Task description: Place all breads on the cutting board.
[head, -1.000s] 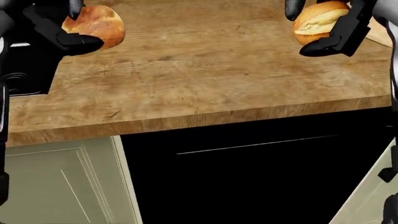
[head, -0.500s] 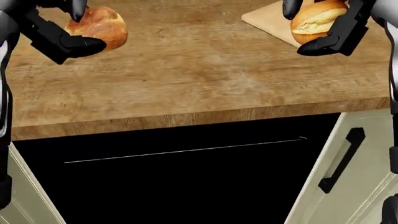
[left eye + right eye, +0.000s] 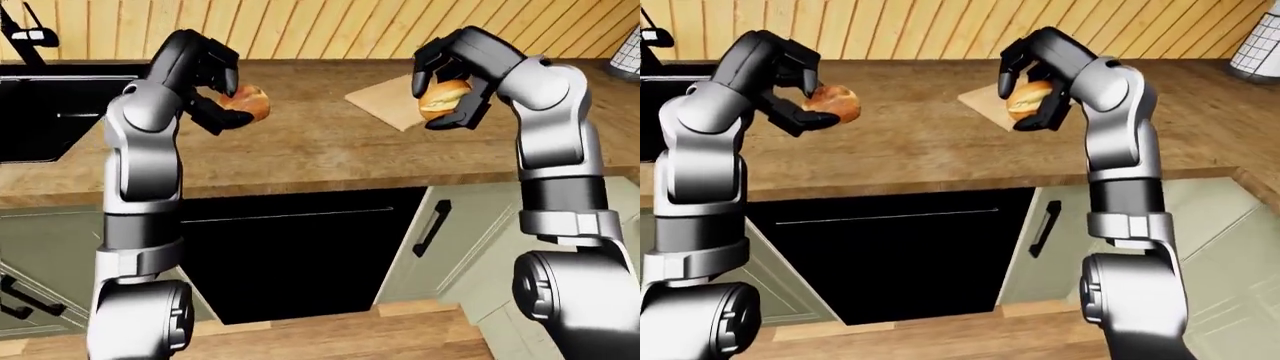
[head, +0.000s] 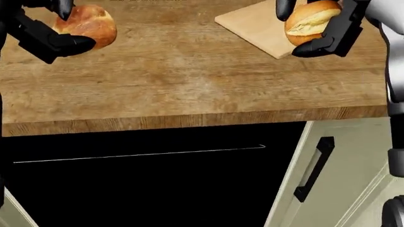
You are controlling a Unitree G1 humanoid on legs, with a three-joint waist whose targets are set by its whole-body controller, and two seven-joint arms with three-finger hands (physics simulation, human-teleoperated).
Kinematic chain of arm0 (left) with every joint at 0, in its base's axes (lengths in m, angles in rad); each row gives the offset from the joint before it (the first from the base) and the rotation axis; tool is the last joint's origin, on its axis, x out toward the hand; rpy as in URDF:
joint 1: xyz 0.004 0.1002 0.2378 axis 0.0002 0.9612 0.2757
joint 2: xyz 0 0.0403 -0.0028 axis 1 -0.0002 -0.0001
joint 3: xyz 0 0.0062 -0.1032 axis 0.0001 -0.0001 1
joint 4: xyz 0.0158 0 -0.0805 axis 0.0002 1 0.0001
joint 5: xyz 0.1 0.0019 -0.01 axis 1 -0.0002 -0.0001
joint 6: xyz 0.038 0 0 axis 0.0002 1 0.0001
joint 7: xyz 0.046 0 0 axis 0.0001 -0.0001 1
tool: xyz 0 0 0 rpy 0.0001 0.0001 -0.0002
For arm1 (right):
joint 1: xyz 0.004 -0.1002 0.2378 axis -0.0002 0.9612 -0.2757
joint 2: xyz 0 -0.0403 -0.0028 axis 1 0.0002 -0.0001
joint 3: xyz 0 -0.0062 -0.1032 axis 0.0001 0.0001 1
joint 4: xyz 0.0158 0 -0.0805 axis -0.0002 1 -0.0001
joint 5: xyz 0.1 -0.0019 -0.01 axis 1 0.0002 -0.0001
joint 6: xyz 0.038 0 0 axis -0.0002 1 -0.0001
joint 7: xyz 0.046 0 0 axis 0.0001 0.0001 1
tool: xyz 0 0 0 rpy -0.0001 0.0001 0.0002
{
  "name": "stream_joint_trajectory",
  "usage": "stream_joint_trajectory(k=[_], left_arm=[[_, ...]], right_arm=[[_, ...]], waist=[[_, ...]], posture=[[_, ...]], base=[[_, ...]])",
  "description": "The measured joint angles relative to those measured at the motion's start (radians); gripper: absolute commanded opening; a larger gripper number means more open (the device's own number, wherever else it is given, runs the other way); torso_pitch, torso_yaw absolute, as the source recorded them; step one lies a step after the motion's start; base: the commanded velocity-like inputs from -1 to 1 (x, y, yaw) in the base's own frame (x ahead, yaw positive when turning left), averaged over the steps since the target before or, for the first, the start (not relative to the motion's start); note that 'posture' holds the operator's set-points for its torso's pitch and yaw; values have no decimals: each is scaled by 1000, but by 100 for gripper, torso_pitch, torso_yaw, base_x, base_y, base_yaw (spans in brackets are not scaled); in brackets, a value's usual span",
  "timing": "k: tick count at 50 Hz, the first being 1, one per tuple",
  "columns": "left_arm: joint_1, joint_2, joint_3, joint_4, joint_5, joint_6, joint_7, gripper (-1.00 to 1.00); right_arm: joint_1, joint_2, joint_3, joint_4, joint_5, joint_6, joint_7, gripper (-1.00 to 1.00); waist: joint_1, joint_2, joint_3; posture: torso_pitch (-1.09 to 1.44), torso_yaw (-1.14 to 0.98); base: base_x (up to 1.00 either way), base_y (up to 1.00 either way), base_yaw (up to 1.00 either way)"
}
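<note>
The split roll [image 4: 310,22] sits pinched in the right hand [image 4: 328,28], held above the near edge of the cutting board [image 4: 259,28], its long axis tilted up toward the far right. The round bun [image 4: 86,24] is clamped in the left hand [image 4: 53,33], well left of the board over bare counter [image 4: 189,80]. Releasing now risks the roll tumbling off the board's near edge; the bun would miss entirely.
</note>
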Motion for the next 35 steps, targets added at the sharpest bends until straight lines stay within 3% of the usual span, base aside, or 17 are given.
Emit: stream_joint_trajectory(k=[3, 6, 10, 14, 18, 21, 24, 25, 26, 30, 32, 35], left_arm=[[0, 1, 1, 1, -2, -7, 2, -100], [-7, -3, -1, -3, -1, -6, 2, -100], [11, -21, -34, 5, -12, -9, -11, -100], [2, -11, -18, -2, -12, -8, -11, -100], [-7, -6, -10, -12, -10, -18, 0, -100], [-1, -8, -12, -10, -10, -19, 1, -100], [6, -7, -10, 7, -9, -15, 2, -100], [7, -9, -11, 13, -8, -11, 1, -100], [7, -11, -15, 17, -8, -9, 0, -100], [4, -12, -19, 0, -12, -14, -2, -100], [8, -10, -15, -5, -13, -16, -2, -100], [12, -5, -5, 3, -12, -17, 3, -100]], right_arm=[[-2, 3, 2, -10, 1, -2, -4, -100], [-1, -2, 0, -9, 2, -6, -6, -100], [25, -9, -14, 17, -7, 7, -8, -100], [15, -1, -8, 8, -9, 8, -10, -100], [13, 4, -4, 7, -8, 5, -10, -100], [17, 5, -3, 9, -9, 2, -11, -100], [11, 8, 1, 7, -8, -4, -13, -100], [12, 8, 1, 10, -8, -4, -13, -100], [14, 7, 0, 13, -9, -3, -13, -100], [16, 4, -8, 13, -10, -3, -17, -100], [19, 8, -4, 22, -10, -7, -20, -100], [16, 16, 7, 28, -11, -16, -22, -100]], waist=[[4, -40, 1], [-2, -99, -11], [-23, -93, 0], [-13, -45, 4], [-7, -23, 7], [-4, -23, 5], [-18, -56, 22], [-18, -63, 16], [-17, -63, 10], [-14, -21, 13], [-13, -12, 7], [-25, -42, 23]], posture=[[0, 0], [0, 0], [0, 0], [0, 0], [0, 0], [0, 0], [0, 0], [0, 0], [0, 0], [0, 0], [0, 0], [0, 0]], base=[[0, -62, 0], [0, -57, 0], [0, -35, 0], [0, -37, 0], [0, -46, 0], [0, -27, 0], [0, -7, 0], [0, -31, 0], [0, -48, 0], [0, -51, 0], [0, -15, 0], [0, 0, 0]])
